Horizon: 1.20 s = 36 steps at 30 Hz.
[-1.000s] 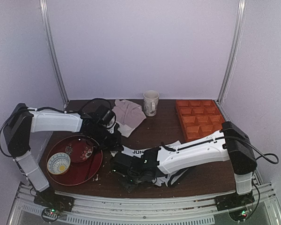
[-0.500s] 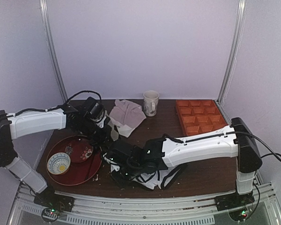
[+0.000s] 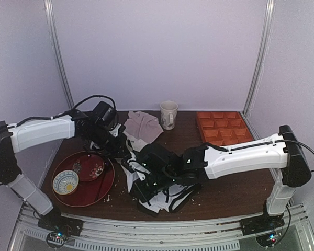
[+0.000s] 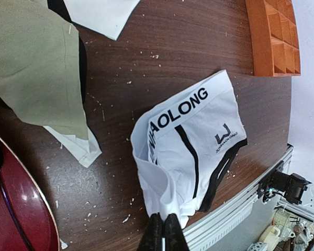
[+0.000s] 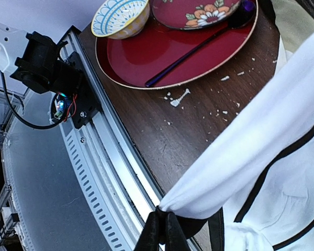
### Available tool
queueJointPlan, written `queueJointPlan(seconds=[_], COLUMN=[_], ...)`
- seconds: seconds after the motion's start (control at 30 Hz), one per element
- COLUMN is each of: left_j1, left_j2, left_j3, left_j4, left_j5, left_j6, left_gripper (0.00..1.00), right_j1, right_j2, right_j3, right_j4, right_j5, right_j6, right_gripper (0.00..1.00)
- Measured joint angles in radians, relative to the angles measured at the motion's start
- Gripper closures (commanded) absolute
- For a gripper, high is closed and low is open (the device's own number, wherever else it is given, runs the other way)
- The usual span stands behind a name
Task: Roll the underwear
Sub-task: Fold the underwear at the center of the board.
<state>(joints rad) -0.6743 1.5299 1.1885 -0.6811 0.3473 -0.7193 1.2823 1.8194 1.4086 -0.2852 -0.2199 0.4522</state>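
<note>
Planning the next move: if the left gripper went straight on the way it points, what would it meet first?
The underwear that the left gripper pinches lies ahead; beyond it probably the table, depth unclear.

- L arm (image 3: 42, 132): white shell links w/ black joint blocks betw. them.
- R arm (image 3: 246, 157): same build; long white link, big black joint block at far-right end.
- Cables (image 3: 86, 99): black, loose loops off L arm; thin black one runs along top of R arm's white link.
- Bases (image 3: 60, 226): black blocks at near edge, tiny green/red LEDs (image 3: 58, 234) lit.
- L gripper (image 4: 164, 217) & R gripper (image 5: 162, 214): each w/ two slim matte-black fingers (image 4: 156, 235).
</note>
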Motion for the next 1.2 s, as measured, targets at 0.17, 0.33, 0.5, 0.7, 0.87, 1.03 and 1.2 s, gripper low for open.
queueJointPlan(seconds=[0.17, 0.33, 0.5, 0.7, 0.87, 1.03, 1.2], left_j1=[-0.017, -0.042, -0.055, -0.079, -0.107, -0.134, -0.160], left_j2=[0.070, 0.144, 0.215, 0.309, 0.377, 0.433, 0.495], left_j3=[0.040, 0.113, 0.192, 0.273, 0.329, 0.397, 0.455], left_j4=[-0.001, 0.005, 0.010, 0.018, 0.023, 0.028, 0.038], left_j5=[0.008, 0.010, 0.013, 0.025, 0.034, 0.038, 0.038], left_j6=[-0.011, -0.026, -0.034, -0.045, -0.059, -0.075, -0.093], left_gripper=[1.00, 1.00, 1.00, 1.00, 1.00, 1.00, 1.00], right_j1=[-0.023, -0.059, -0.098, -0.118, -0.129, -0.132, -0.142], right_j2=[-0.031, -0.106, -0.185, -0.250, -0.304, -0.369, -0.457], right_j3=[-0.104, -0.214, -0.323, -0.438, -0.524, -0.597, -0.669], right_j4=[0.058, 0.130, 0.186, 0.240, 0.262, 0.274, 0.264], right_j5=[-0.014, -0.023, -0.023, -0.013, 0.002, 0.030, 0.076], right_j6=[0.041, 0.086, 0.130, 0.177, 0.216, 0.253, 0.286], right_gripper=[1.00, 1.00, 1.00, 1.00, 1.00, 1.00, 1.00])
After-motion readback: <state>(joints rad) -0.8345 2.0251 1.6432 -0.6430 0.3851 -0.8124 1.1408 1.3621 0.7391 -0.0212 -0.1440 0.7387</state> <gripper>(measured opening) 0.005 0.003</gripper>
